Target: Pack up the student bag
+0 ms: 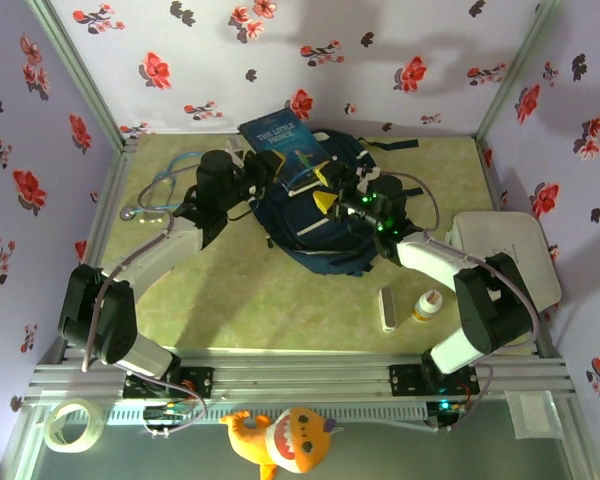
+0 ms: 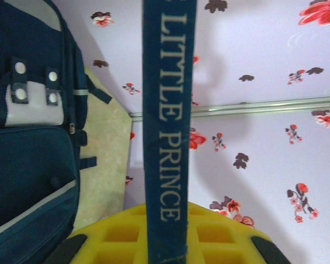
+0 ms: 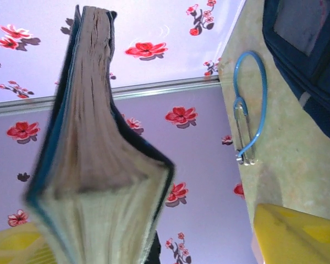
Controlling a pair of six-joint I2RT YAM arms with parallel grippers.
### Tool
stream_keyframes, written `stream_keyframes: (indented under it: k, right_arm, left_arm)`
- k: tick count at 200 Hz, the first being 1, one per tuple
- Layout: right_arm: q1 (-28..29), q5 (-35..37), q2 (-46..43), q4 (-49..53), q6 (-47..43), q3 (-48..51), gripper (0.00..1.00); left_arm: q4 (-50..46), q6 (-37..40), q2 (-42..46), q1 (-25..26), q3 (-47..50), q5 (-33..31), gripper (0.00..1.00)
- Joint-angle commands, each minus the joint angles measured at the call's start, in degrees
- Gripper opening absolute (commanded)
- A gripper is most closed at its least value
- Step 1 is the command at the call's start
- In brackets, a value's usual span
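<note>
At far side of table (image 1: 230, 290), w/ L gripper (image 2: 165, 245) clamped on spine, holds book (image 2: 168, 110) roughly flat, straddles its pages w/ R gripper (image 3: 151, 236) wide, prob. to steer it into student bag (image 1: 315, 235) lying flat below.

The mottled green table (image 1: 230, 300) bears the student bag (image 1: 315, 240) mid-surface — blue stethoscope (image 1: 160, 195) to its left, white case (image 1: 510, 250), small bottle (image 1: 427, 305) and pale oblong block (image 1: 388, 308) to its right.

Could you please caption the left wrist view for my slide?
Left fingers clamp the Little Prince book beside the navy student bag.
</note>
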State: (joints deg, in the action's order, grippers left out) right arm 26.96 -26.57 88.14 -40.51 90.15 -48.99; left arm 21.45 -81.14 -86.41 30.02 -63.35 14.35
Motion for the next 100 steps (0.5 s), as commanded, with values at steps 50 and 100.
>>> stream_keyframes:
  k: [50, 100]
  right_arm:
    - [1.95, 1.51, 0.76, -2.56, -1.48, -3.87, 0.56]
    - [1.97, 3.17, -0.85, 3.35, -5.22, -4.35, 0.20]
  left_arm:
    - [10.28, -1.78, 0.31, 0.30, 1.10, 0.93, 0.00]
    - [7.03, 0.69, 2.40, -0.16, 2.79, 1.86, 0.14]
